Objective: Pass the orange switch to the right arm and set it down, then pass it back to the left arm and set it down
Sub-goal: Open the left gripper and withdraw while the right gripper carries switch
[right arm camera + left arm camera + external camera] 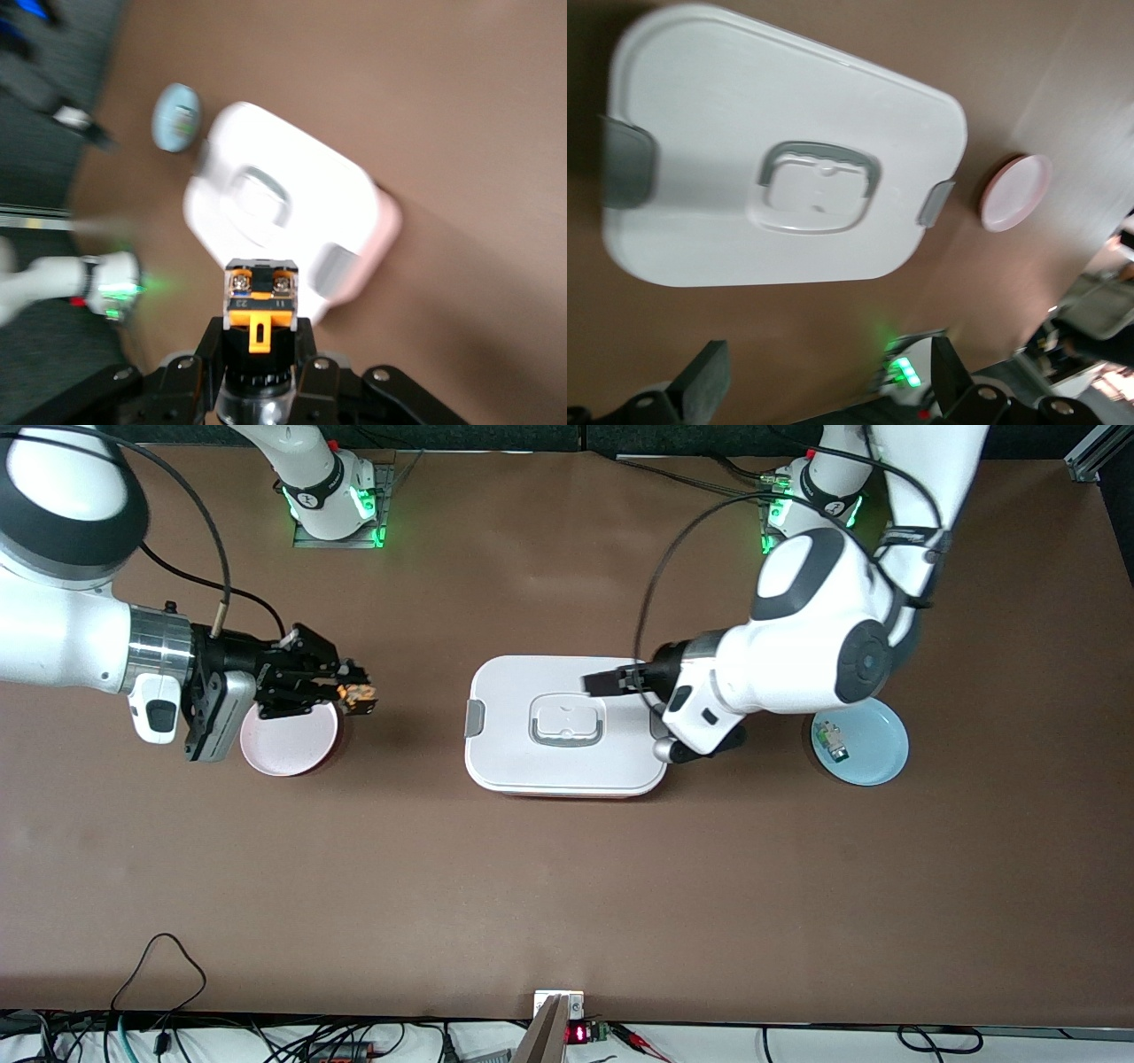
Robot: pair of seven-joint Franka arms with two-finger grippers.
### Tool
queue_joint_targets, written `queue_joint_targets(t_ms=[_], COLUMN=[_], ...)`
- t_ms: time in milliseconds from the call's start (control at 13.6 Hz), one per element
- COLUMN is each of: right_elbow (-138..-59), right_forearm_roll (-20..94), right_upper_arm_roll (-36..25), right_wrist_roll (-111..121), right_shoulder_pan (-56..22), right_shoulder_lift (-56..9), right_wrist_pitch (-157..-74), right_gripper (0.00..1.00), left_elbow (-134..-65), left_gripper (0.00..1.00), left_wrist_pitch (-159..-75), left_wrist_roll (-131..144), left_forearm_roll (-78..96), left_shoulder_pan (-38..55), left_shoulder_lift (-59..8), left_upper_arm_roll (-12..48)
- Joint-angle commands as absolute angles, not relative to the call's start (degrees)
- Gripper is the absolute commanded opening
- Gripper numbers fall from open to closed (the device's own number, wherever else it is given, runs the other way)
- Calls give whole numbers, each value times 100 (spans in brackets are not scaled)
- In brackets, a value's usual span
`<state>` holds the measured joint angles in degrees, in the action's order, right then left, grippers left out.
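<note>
Two white arms with black joint bands and silver wrists work over a matte brown table [567, 886]. At its middle sits the box [567, 724], a smooth white rounded rectangle with a lid, grey latches on its short sides and a grey-rimmed recessed handle [567, 722] on top. Toward the right arm's end lies a shallow round pink plate [292, 740]; toward the left arm's end lies a round pale blue plate [873, 748] carrying a tiny white-and-green component [831, 740].

The right gripper [350, 691] hangs over the edge of the pink plate that faces the box, its black fingers clamped tight on the orange switch [359, 697]. The switch is a tiny black block with an orange tab and two bright metal screw terminals, seen clearly in the right wrist view [260, 301], where it stands up between the jaws. It is off the table, well apart from the box.

The left gripper [602, 682] reaches over the box lid from the left arm's end, above the lid between the handle and the nearer latch. Its jaws stand spread wide with nothing between them; the left wrist view shows one blunt black finger [704, 381] at each lower corner, with the lid [780, 159] below them.
</note>
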<state>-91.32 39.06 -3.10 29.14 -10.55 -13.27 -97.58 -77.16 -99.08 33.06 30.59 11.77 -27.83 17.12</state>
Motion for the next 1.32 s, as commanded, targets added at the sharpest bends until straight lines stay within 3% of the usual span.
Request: queue_joint_targets(t_ms=[0, 147, 588, 956, 1250], right_elbow=[-9035, -9053, -9299, -9711, -10509], right_forearm_roll=[2773, 1771, 565, 220, 36], right_upper_arm_roll=[-255, -229, -237, -237, -237], right_wrist_roll=[2637, 2994, 5445, 7634, 8549], right_shoulder_pan=[-1081, -1081, -1002, -546, -308], right_shoulder_lift=[-1345, -1362, -1459, -1573, -1381], right_wrist_pitch=[-9853, -9905, -9914, -10290, -10914], right_gripper=[17, 17, 17, 18, 18], left_elbow=[-7717, -7708, -7708, -7708, -7778], left_gripper=[100, 100, 100, 100, 100], left_wrist_pitch=[-9283, -8922, -7920, -7761, -7647], left_wrist_roll=[2288, 1909, 528, 501, 518], left_forearm_roll=[2480, 1946, 835, 26, 44], left_shoulder_pan=[897, 844, 143, -192, -194], left_shoulder_lift=[-2584, -2549, -2040, -1565, -1065], left_upper_arm_roll=[1714, 1705, 1714, 1679, 1267])
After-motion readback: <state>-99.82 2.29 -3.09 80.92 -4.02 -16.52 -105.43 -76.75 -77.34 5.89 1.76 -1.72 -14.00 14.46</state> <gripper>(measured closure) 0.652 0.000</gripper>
